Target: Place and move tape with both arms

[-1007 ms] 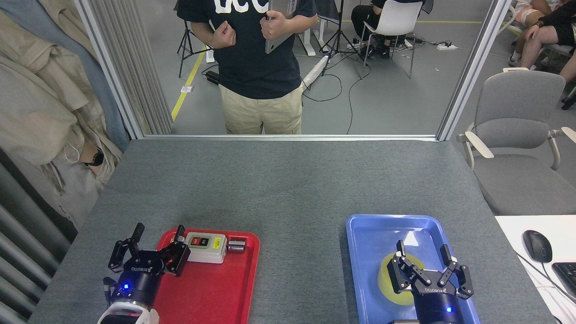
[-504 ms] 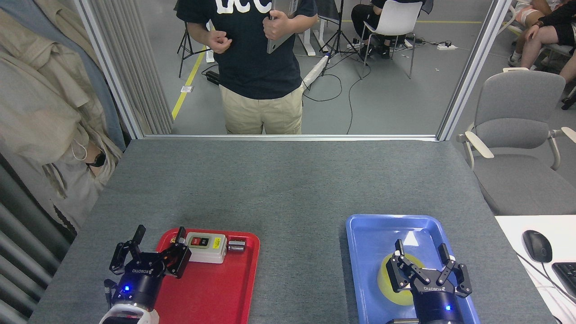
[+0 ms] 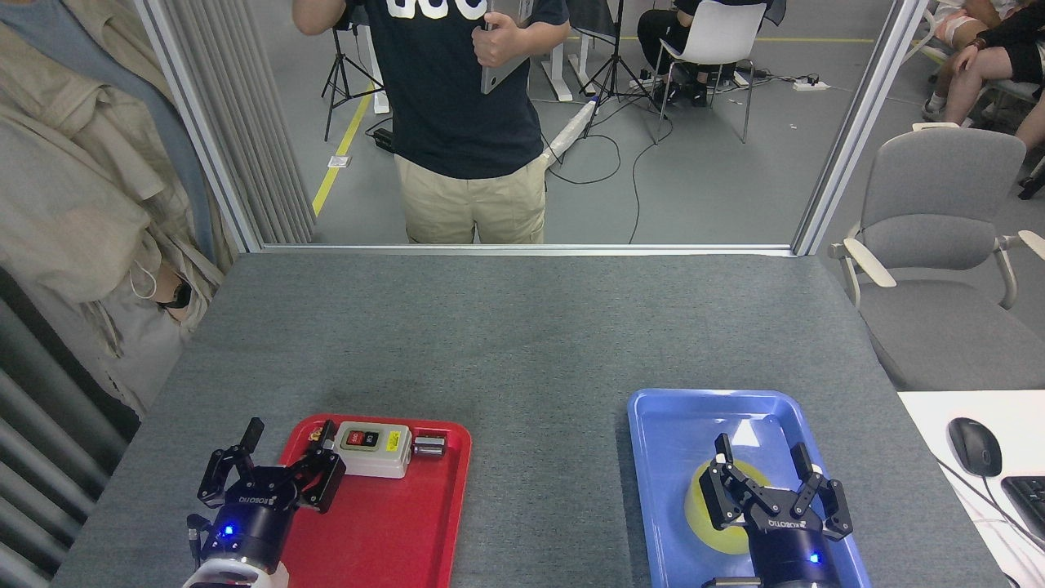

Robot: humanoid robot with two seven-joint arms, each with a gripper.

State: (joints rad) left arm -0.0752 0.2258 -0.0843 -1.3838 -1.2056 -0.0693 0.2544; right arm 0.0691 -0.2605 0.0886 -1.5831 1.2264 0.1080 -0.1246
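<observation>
In the head view, a grey felt-covered table (image 3: 522,343) is seen with two trays near its front edge. On the right, a blue tray (image 3: 678,425) holds the tape (image 3: 709,505), which lies flat in the tray's middle, partly covered by the right gripper (image 3: 762,459). That gripper is positioned directly over the roll with its two fingers spread wide, one on each side of the roll's far part; contact with the tape cannot be made out. On the left, a red tray (image 3: 392,531) carries a beige switch box (image 3: 374,448) with red and black buttons and a small metal piece (image 3: 428,445) just beside it. The left gripper (image 3: 290,433) is held over the red tray's left edge, its fingers released and gripping nothing. Behind the table a person (image 3: 457,122) is standing, and a grey chair (image 3: 939,245) is placed at the right.
</observation>
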